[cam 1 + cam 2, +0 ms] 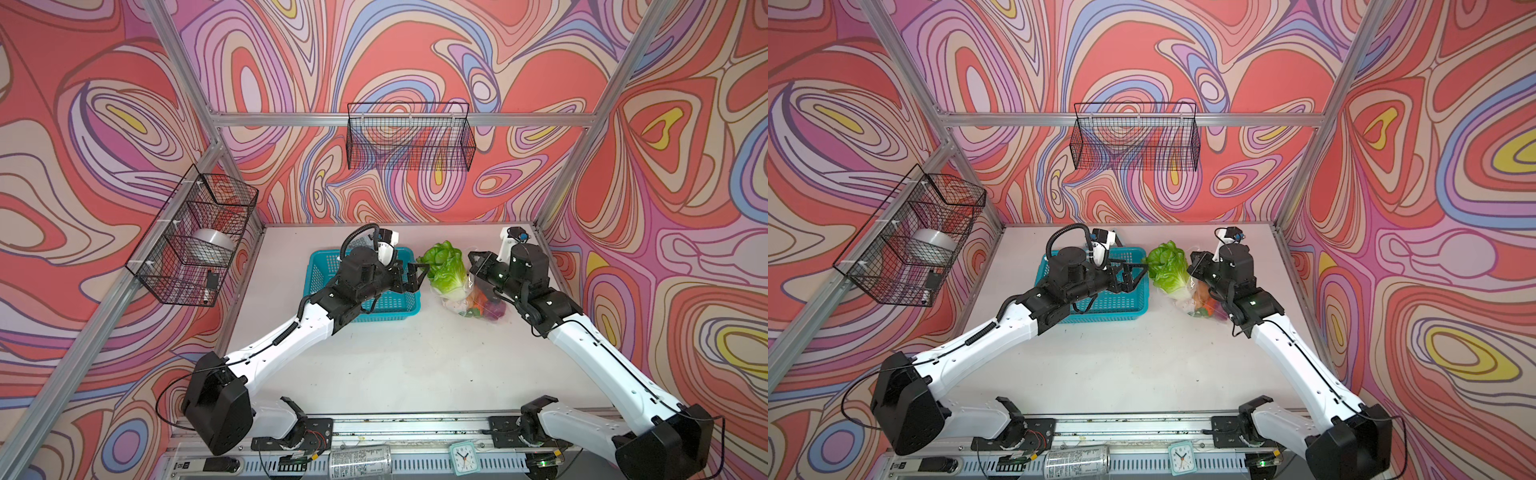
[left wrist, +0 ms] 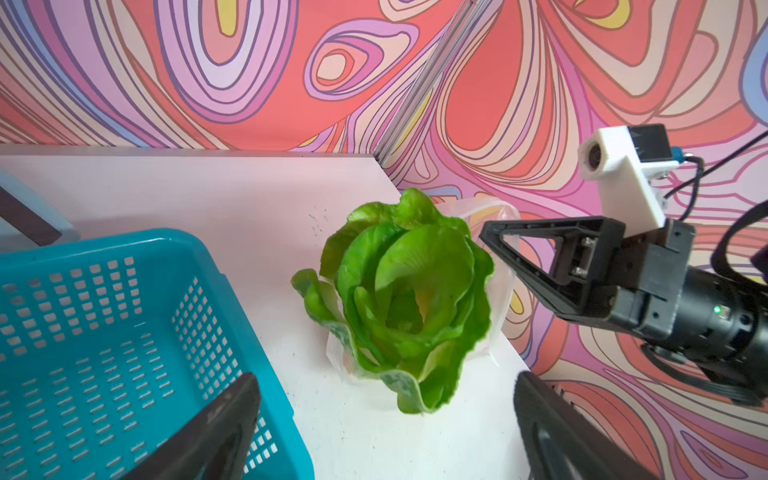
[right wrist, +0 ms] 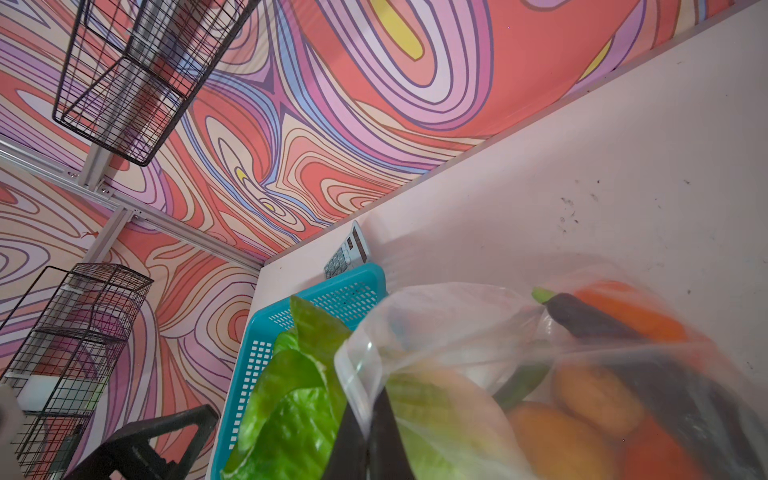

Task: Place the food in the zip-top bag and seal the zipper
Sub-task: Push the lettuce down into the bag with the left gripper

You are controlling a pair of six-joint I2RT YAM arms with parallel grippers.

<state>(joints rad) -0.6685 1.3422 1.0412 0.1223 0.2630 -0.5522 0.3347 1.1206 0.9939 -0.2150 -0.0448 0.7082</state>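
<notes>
Now the left gripper (image 1: 415, 277) stands with jaws wide and nothing between them, just beside the cabbage (image 1: 444, 270) on its basket (image 1: 399, 305) side. On the cabbage's other side the right gripper (image 1: 473, 257) is pinched tight on the rim of the bag (image 3: 440, 328), holding that edge up off the table (image 1: 395, 365). The cabbage appears to lie with its white stem end inside the bag's mouth and its leafy head sticking out. Beyond the stem, deeper in the bag, sit the carrot (image 3: 623, 309), potatoes (image 3: 594, 395) and purple piece (image 3: 590, 322).

The step in hand is likely pushing the cabbage fully in. To do it well, the left gripper should press on the leafy head along the cabbage's length, with the right holding the rim raised and taut so the film does not fold under the leaves. The zipper cannot close while any leaf crosses the mouth; its slider cannot be made out.
</notes>
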